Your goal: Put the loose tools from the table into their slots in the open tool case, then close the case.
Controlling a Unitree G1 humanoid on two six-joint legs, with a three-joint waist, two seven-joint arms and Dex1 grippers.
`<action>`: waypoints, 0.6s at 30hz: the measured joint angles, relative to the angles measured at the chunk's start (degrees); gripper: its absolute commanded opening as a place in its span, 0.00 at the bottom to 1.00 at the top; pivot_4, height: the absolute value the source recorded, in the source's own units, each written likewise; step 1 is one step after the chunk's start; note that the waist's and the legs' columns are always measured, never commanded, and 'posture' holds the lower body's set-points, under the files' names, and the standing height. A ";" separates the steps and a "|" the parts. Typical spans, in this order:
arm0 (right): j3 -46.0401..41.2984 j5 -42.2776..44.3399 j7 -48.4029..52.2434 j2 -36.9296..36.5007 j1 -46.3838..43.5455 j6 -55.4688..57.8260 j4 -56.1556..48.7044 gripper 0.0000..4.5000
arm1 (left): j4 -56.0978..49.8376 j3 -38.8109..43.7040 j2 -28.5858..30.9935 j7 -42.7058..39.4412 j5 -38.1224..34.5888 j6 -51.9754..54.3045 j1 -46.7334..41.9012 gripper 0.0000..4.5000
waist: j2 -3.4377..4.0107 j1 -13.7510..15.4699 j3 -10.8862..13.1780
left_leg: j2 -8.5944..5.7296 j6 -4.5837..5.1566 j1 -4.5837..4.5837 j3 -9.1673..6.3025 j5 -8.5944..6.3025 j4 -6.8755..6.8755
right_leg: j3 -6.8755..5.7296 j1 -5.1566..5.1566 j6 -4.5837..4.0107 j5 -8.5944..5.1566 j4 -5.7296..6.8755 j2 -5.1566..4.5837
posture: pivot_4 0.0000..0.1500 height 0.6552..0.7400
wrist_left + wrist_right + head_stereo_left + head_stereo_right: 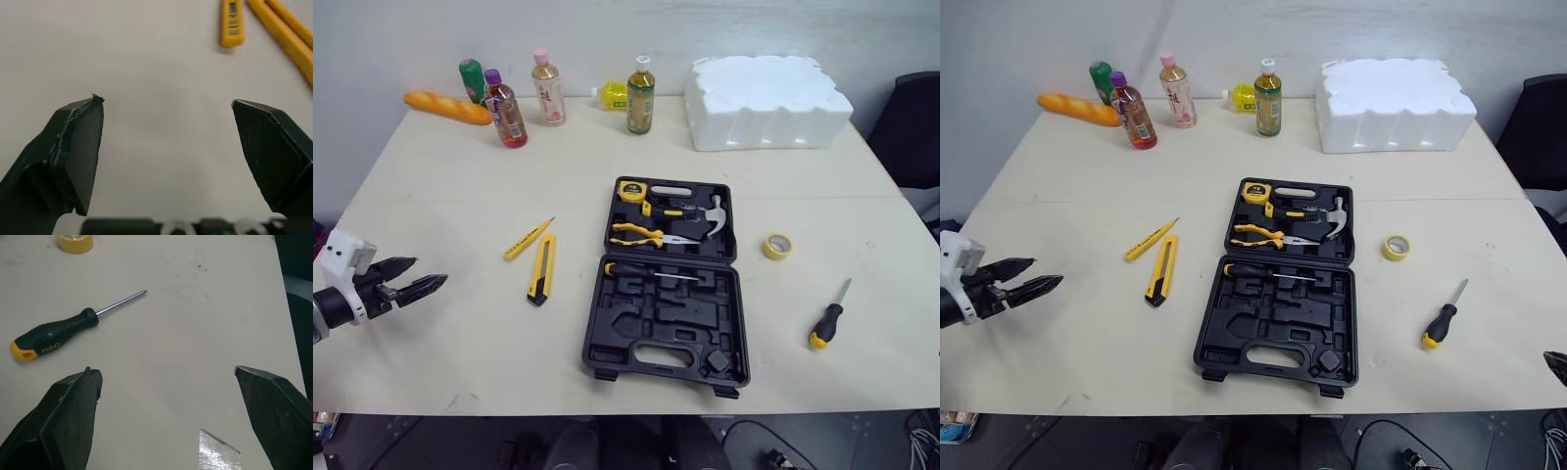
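The black tool case [607, 345] lies open at the table's middle, with a tape measure [631, 191], pliers [646, 235] and a hammer [713, 217] in its far half and a thin screwdriver in its near half. Left of it lie a yellow utility knife [541, 269] and a yellow tester pen [529, 239]. To its right are a yellow tape roll [777, 246] and a black-and-yellow screwdriver [828, 315]. My left gripper [429, 272] hovers open near the table's left edge, well short of the knife. My right gripper [166, 369] is open and empty over bare table, close to that screwdriver [63, 335].
Several bottles [640, 95] and a baguette-like loaf [448, 107] stand along the far edge. A white foam block [766, 101] sits at the far right. A dark chair [915, 127] stands beyond the table's right side.
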 measured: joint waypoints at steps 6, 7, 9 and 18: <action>3.32 8.40 -11.13 4.73 -2.45 11.41 -16.53 1.00 | -16.45 -6.82 1.14 -9.67 -7.90 7.75 -1.51 0.97 | 0.08 -0.03 0.03 | 0.08 -0.06 -0.01 0.02 -0.03 0.04 | 0.02 0.01 -0.04 -0.02 0.00 0.07 | 1.00 0.98; 3.67 9.31 -13.50 5.62 -3.09 12.96 -18.44 1.00 | -19.02 -8.01 1.25 -10.84 -8.84 8.66 -1.86 0.97 | 0.07 -0.03 0.03 | 0.09 -0.06 -0.02 0.01 -0.03 0.04 | 0.02 0.01 -0.04 -0.02 0.00 0.07 | 1.00 0.98; 5.93 11.43 -19.60 7.67 -4.81 16.95 -22.83 1.00 | -25.70 -11.31 1.29 -13.73 -12.02 10.70 -3.19 0.97 | 0.08 -0.13 0.03 | 0.09 -0.06 -0.02 0.03 -0.02 0.07 | 0.04 0.01 -0.04 -0.02 0.02 0.08 | 1.00 0.98; 16.60 14.44 -43.13 16.62 -12.76 27.96 -30.89 1.00 | -33.94 -16.58 0.30 -18.83 -21.28 15.53 -14.19 0.97 | 0.09 -0.73 0.04 | 0.06 -0.14 0.03 0.03 0.10 0.14 | 0.03 0.00 -0.06 -0.03 0.21 0.17 | 1.00 0.98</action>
